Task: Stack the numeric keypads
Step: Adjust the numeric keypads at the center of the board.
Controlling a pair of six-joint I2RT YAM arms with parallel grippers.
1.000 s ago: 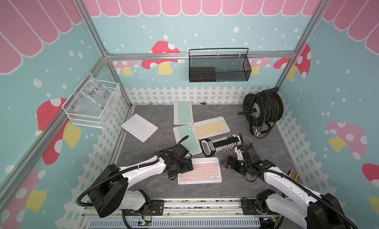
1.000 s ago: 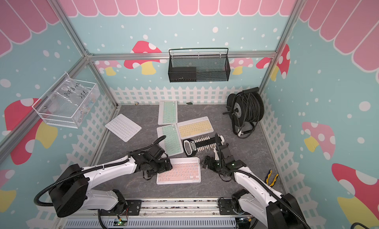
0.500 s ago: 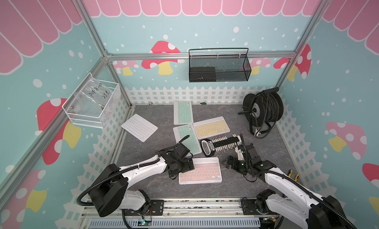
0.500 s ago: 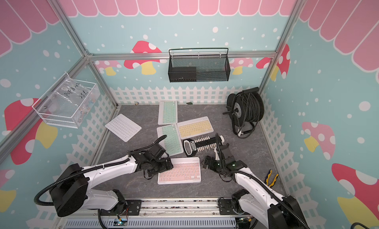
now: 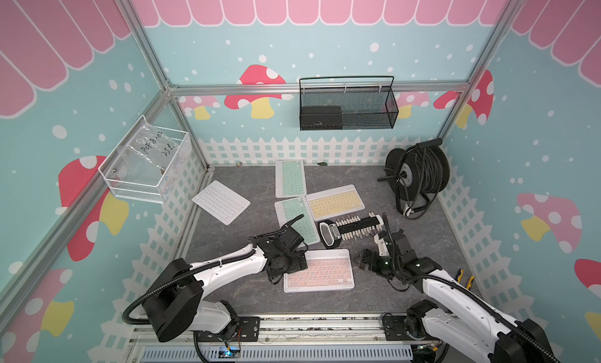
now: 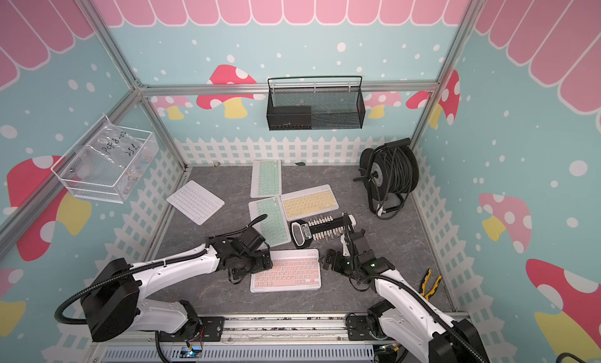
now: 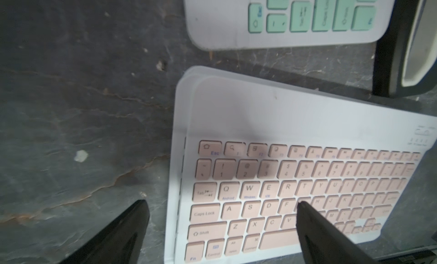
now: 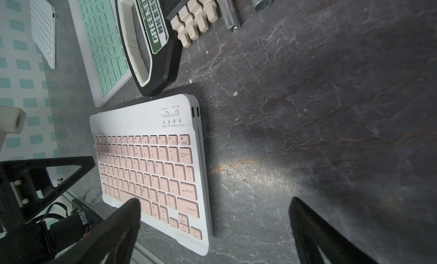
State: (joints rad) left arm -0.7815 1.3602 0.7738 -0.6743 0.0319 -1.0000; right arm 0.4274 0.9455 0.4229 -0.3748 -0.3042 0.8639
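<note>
pink keypad lies crosswise, a claw at each short end

both top views: the pink keypad lies flat at the front of the table, long axis running arm to arm. the left gripper, jaws apart, hangs over its left short end; the right gripper, jaws apart and empty, sits just beside the right end.

left wrist: one finger shows over pink keys, its mate over bare table, straddling that edge; this arm looks nearer.

right wrist: the right short edge falls between the fingers; height above it i cannot tell.
</note>
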